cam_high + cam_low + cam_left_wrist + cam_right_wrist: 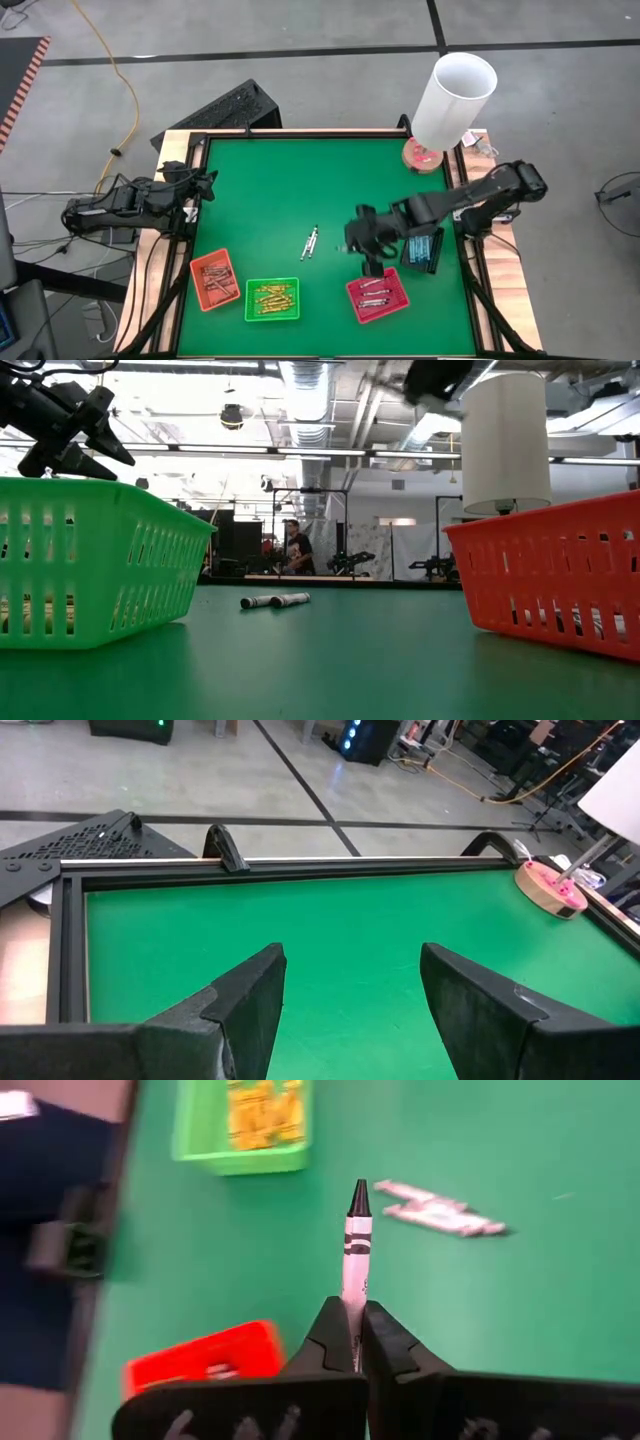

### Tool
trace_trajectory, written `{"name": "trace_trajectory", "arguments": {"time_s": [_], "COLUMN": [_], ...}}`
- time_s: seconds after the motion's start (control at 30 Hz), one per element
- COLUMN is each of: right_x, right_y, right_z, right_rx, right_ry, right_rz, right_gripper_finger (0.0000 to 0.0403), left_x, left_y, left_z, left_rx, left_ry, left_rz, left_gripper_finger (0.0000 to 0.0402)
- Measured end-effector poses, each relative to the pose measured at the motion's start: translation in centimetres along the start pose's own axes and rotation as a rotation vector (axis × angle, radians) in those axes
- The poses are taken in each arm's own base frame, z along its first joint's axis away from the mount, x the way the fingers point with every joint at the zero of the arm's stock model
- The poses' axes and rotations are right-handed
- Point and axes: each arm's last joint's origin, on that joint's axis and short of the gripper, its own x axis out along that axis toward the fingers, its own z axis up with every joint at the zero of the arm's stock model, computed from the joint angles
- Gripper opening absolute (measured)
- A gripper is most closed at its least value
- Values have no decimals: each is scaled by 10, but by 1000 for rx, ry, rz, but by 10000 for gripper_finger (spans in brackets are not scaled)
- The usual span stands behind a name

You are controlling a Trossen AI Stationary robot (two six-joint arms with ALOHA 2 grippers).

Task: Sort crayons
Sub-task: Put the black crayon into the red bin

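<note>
One silver crayon (357, 1245) sits pinched in my right gripper (356, 1342), long axis pointing straight ahead; the red tray (379, 296) lies just below it, lower right of the high view.

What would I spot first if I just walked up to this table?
Probably the right pincer, shut on a silvery grey crayon with a black tip, held above the green table near the red tray. Next, two more grey crayons lying loose mid-table. Then the tall white tube at the far right corner.
</note>
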Motion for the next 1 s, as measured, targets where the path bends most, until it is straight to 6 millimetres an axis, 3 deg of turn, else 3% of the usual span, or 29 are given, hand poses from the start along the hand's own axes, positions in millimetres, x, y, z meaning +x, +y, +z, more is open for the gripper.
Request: {"name": "trace_trajectory", "arguments": {"time_s": [0.27, 0.53, 0.83, 1.0], "right_x": [-9, -12, 32, 42], "right_y": [60, 97, 99, 88], "right_z": [-30, -58, -98, -112], "right_rx": [145, 256, 221, 210], "right_ry": [63, 69, 231, 309], "right_rz": [4, -92, -222, -232], "right_gripper_finger": [1, 1, 1, 1], "left_x": [0, 0, 0, 0], "left_y": [0, 0, 0, 0], "left_z": [0, 0, 0, 0], "left_rx": [0, -1, -1, -1], "left_ry": [-1, -2, -2, -2], "left_rz": [0, 1, 1, 2], "left_gripper_finger": [223, 223, 223, 223]}}
